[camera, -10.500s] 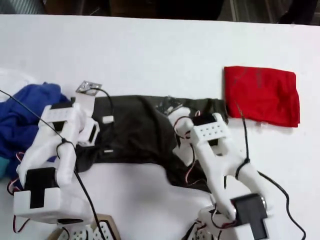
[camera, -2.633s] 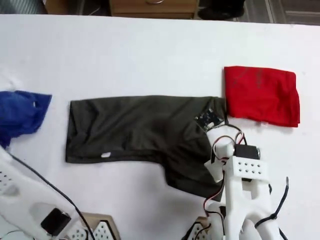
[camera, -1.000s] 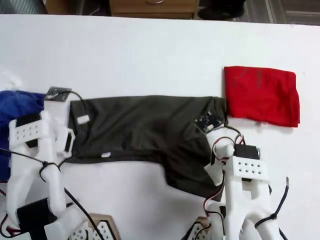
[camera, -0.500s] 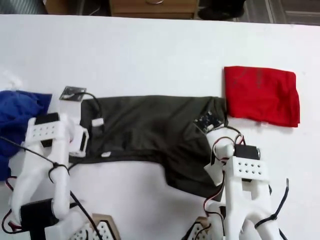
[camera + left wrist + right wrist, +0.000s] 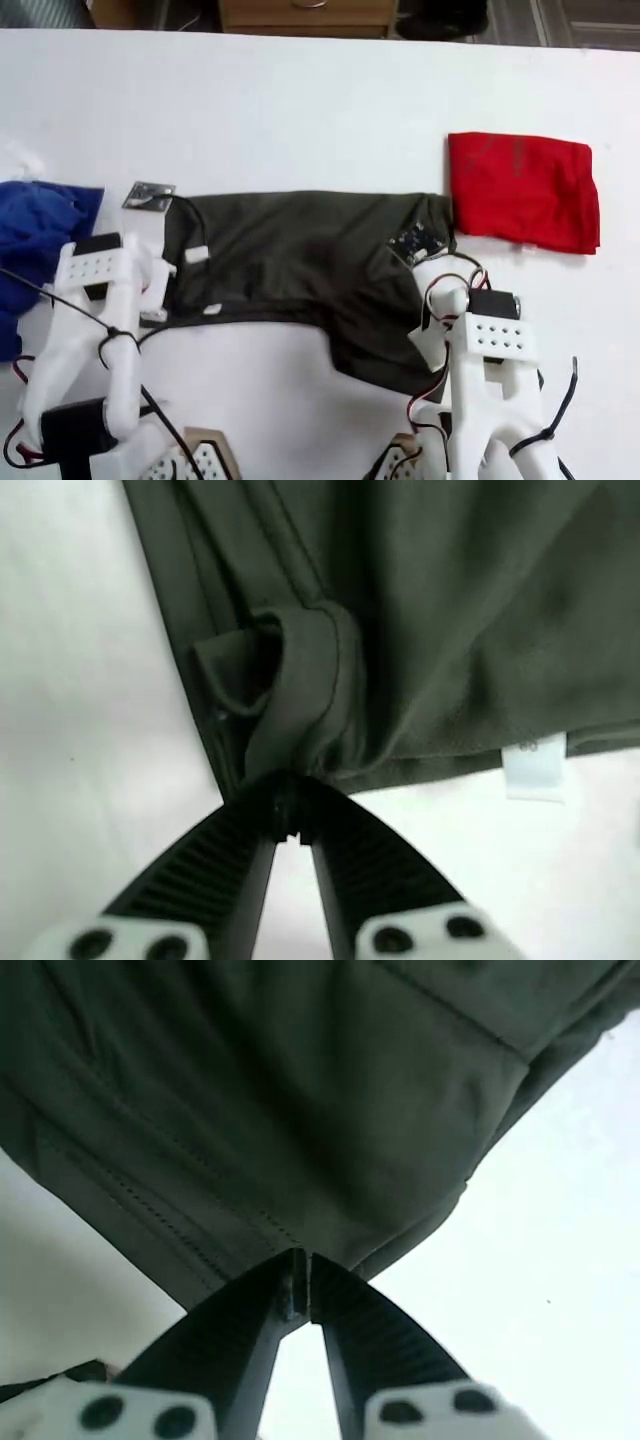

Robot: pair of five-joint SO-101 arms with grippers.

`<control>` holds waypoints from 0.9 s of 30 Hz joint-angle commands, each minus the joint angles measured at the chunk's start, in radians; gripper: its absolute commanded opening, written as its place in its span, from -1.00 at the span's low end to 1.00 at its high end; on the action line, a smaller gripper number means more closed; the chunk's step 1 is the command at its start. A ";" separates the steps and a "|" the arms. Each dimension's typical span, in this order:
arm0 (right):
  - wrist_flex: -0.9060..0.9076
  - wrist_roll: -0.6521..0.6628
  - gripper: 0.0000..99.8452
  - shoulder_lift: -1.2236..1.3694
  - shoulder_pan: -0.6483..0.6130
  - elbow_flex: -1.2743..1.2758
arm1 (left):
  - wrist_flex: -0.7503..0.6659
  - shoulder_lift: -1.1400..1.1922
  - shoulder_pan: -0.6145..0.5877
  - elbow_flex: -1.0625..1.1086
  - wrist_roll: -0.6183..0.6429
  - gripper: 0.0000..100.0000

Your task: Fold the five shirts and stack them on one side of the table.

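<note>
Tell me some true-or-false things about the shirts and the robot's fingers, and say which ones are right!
1. The red shirt lies folded on the table, next to the dark green shirt. True.
2. The left gripper hangs open above the dark green shirt. False: its fingers are shut on a bunched bit of that shirt's edge.
3. The blue shirt is folded and stacked on the red shirt. False: it lies crumpled at the opposite end of the table, far from the red shirt.
4. The right gripper pinches the dark green shirt's edge. True.
</note>
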 commanded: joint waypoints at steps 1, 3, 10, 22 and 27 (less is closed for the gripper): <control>0.005 -0.012 -0.96 -0.031 -0.004 -0.009 | 0.072 -0.035 0.012 -0.028 -0.021 -0.95; 0.005 -0.012 -0.96 -0.031 -0.004 -0.009 | 0.137 -0.035 0.012 -0.050 -0.058 -0.95; 0.005 -0.012 -0.96 -0.031 -0.004 -0.015 | 0.256 -0.035 0.014 -0.067 -0.150 -0.95; 0.012 -0.012 -0.96 -0.030 -0.004 -0.051 | 0.104 -0.028 -0.041 -0.166 -0.114 -0.71; 0.012 -0.012 -0.96 -0.031 -0.004 -0.051 | 0.044 -0.026 -0.040 -0.110 -0.120 -0.76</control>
